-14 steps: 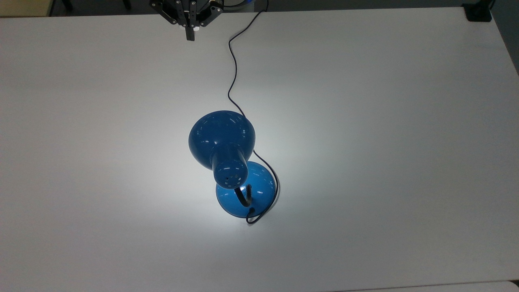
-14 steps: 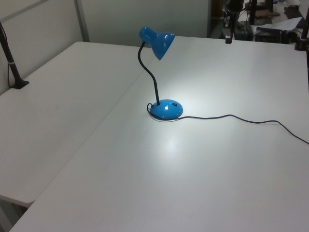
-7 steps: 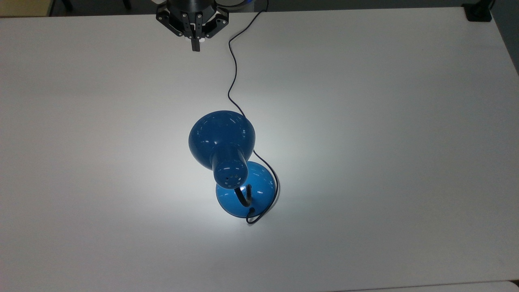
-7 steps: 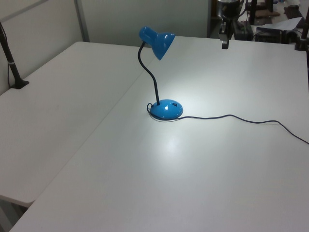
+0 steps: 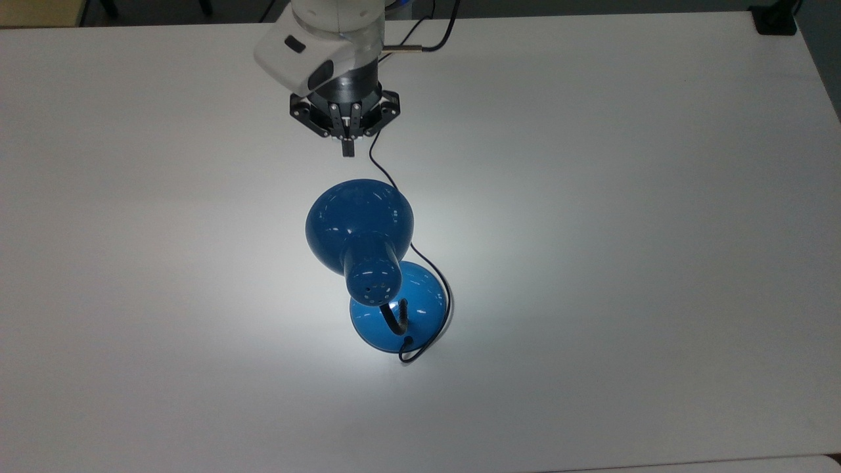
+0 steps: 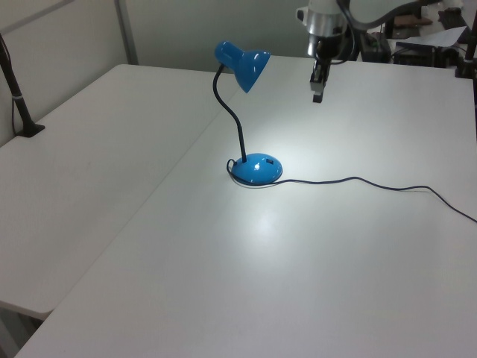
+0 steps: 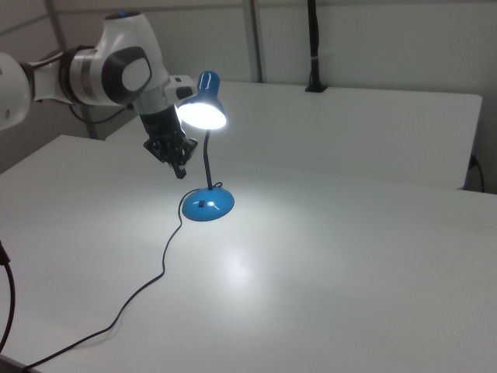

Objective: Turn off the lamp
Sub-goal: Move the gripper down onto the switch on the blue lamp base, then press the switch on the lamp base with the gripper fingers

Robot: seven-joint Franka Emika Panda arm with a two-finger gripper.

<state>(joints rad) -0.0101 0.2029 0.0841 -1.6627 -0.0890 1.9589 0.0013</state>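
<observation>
Around the lamp's base, the desk (image 6: 223, 298) carries a pool of white light, so the lamp (image 6: 246, 119) is lit and the task is not yet done. Its round base (image 6: 257, 169) sits near the desk's middle, with the black neck (image 6: 231, 119) curving up to hold the shade (image 6: 244, 64) tilted down over the surface, which is why the glow lands just in front of the base. A thin black cord (image 6: 373, 183) trails from the base toward the left view's right. Farther back, the end effector (image 6: 317, 93) hangs above the desk, well clear of the base and apart from the shade; its fingers look pressed together, holding nothing, probably so 1 narrow tip can press a switch. The left view and the right view both show a small dark mark on the base (image 7: 206, 204), likely that switch, which the shade (image 5: 359, 220) hides in the top view. Looking straight down, the top view instead shows vent holes in the shade's cap and the end effector (image 5: 347, 146) just beyond the shade's rim, beside the cord (image 5: 374, 154). Only the right view looks into the glowing mouth of the shade (image 7: 202, 114).
</observation>
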